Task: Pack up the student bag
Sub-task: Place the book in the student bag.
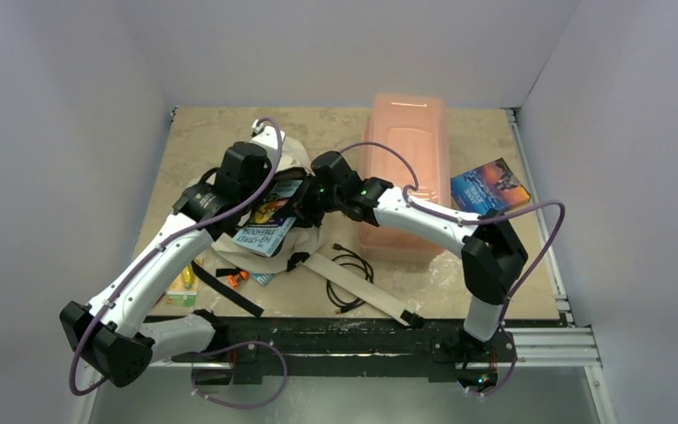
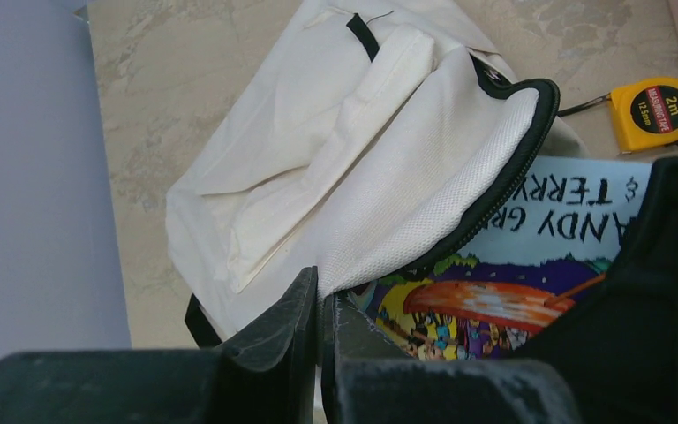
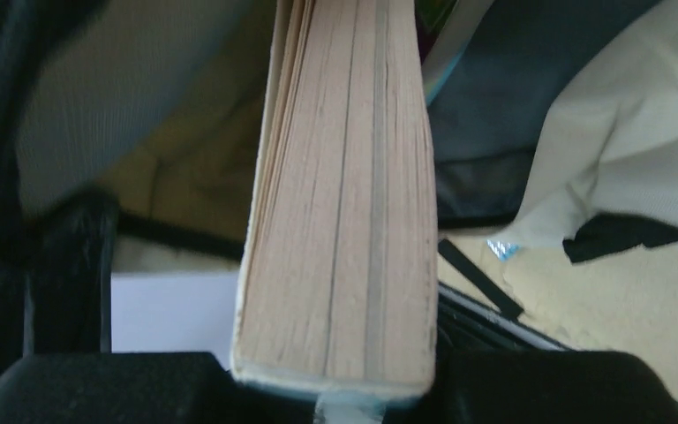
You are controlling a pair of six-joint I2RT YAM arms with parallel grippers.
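Student bag (image 2: 318,159) flap pinched by left fingers (image 2: 274,327); book (image 3: 344,221) clamped by right fingers (image 3: 538,393) at mouth; tape measure (image 2: 658,110) beside bag

Left arm (image 1: 154,265) reaches far and rightward from its near-left base. Left gripper (image 2: 320,287) is pinched tight on the student bag (image 2: 318,159) edge. Right arm (image 1: 424,216) is elbowed at right, forearm running left. Right gripper (image 3: 335,393) is clamped on a book (image 3: 344,203). Wrists close together.

Plain pale walls (image 1: 53,132) enclose a beige marbled tabletop (image 1: 318,124).
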